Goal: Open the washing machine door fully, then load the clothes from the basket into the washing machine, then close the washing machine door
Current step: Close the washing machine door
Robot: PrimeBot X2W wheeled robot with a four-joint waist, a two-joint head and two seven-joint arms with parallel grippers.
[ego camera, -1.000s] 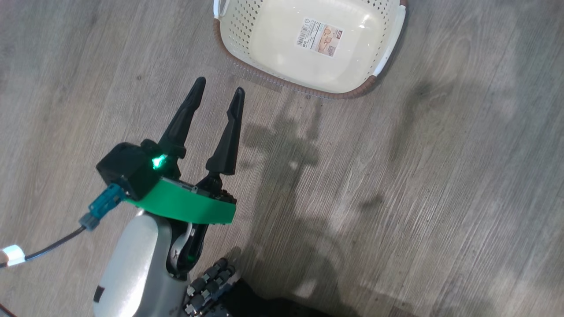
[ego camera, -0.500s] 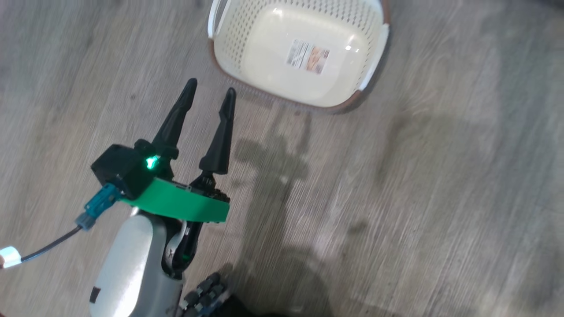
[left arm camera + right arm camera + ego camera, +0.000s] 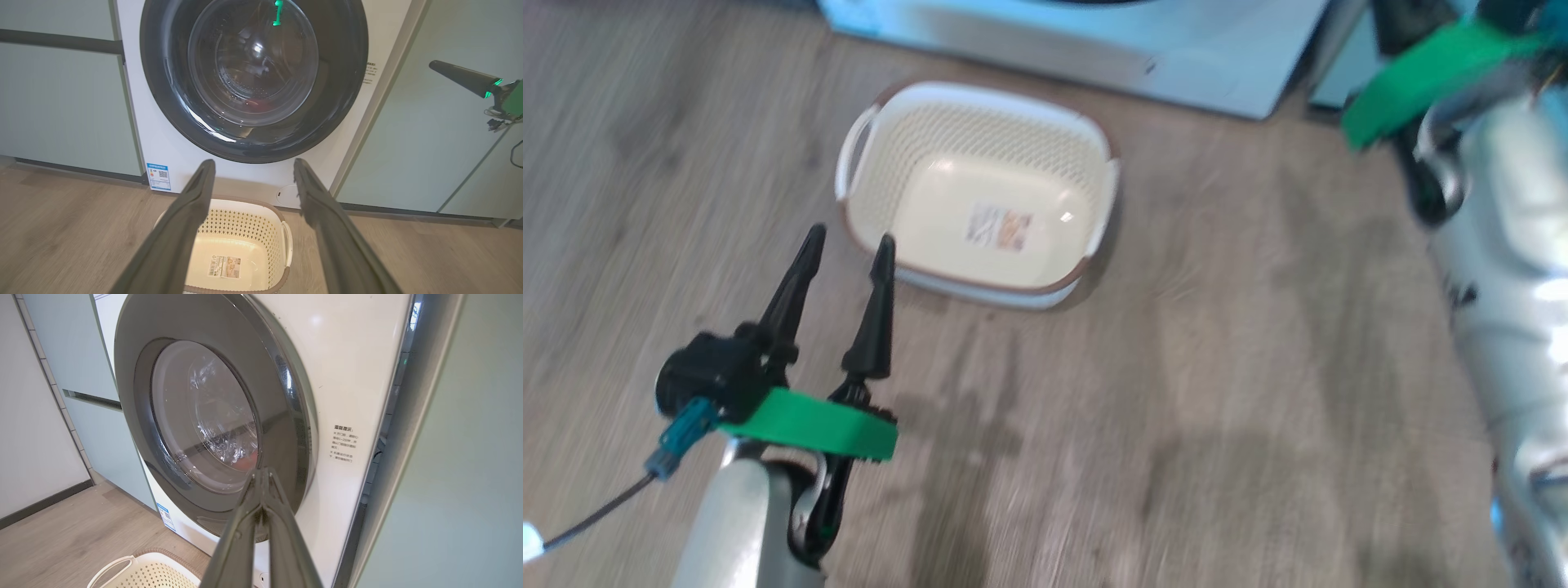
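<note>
imo the washing machine door looks stiff and glossy-slick, I'd hook its rim around 3 o'clock. The left gripper is spread wide, the right gripper pinched together, both empty.

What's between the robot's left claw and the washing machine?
The empty basket, standing on the floor between the left gripper and the washing machine, as the head view shows.

Left pincer: two long tapering black fingers; behind them a black housing and bright green band; teal plug with dark cable beside the housing; pale grey forearm past the band.
</note>
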